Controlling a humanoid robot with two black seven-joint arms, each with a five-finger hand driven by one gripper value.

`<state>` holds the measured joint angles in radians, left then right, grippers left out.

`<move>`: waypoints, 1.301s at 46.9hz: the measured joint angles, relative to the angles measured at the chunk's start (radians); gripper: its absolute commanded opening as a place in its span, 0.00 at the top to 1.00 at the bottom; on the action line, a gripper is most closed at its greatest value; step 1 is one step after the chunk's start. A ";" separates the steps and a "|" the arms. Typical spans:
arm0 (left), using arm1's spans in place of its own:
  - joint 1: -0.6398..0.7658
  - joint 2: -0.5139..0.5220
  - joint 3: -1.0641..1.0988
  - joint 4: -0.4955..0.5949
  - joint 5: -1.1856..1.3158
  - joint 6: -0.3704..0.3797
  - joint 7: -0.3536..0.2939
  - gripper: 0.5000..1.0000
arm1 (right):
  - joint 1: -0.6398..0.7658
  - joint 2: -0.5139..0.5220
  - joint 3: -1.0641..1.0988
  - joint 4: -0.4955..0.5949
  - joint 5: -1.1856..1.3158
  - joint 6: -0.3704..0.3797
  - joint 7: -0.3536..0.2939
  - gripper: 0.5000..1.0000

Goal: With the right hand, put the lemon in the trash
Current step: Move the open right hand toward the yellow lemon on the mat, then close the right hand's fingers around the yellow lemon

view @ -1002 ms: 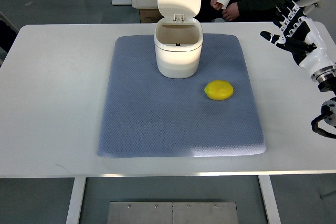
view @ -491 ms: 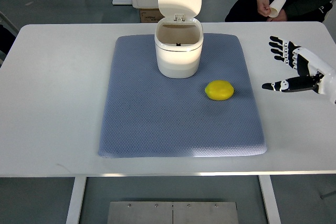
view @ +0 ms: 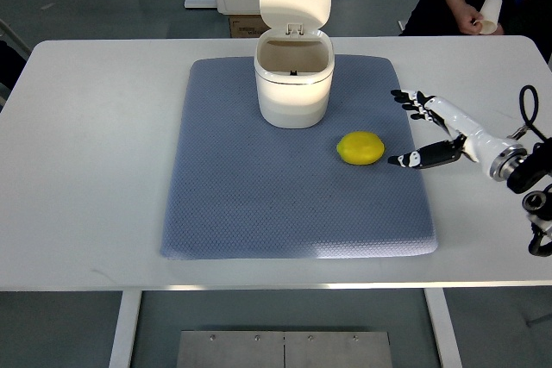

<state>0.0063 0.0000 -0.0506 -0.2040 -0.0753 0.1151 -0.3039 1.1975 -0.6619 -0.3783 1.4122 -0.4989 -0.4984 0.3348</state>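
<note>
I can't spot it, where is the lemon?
The lemon lies on the blue mat, right of centre, just in front of the bin, with the right hand beside it.

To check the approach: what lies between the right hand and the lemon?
Only bare blue-grey mat in the top view, between the open right hand and round yellow lemon.

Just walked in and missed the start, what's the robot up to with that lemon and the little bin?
The robot's right hand is reaching in from the right with its fingers spread, close to the lemon but not touching it. The lemon lies on the blue mat, just in front and to the right of the white trash bin, whose lid stands open. Nothing is grasped yet. The left hand is out of view. A person sits behind the table holding a white roll.
</note>
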 measured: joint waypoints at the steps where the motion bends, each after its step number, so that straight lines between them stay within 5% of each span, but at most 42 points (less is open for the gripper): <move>1: 0.000 0.000 0.000 0.000 0.000 0.000 0.000 0.00 | 0.014 0.012 -0.025 -0.001 0.002 -0.016 -0.001 0.16; 9: -0.001 0.000 0.000 0.000 0.000 0.000 0.000 0.00 | 0.067 0.106 -0.146 -0.009 0.012 -0.110 -0.001 0.16; 61: 0.000 0.000 0.000 0.000 0.000 0.000 0.000 0.00 | 0.088 0.240 -0.172 -0.125 0.071 -0.112 -0.101 0.28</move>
<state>0.0061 0.0000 -0.0507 -0.2040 -0.0753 0.1151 -0.3037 1.2856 -0.4224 -0.5504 1.2869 -0.4284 -0.6107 0.2334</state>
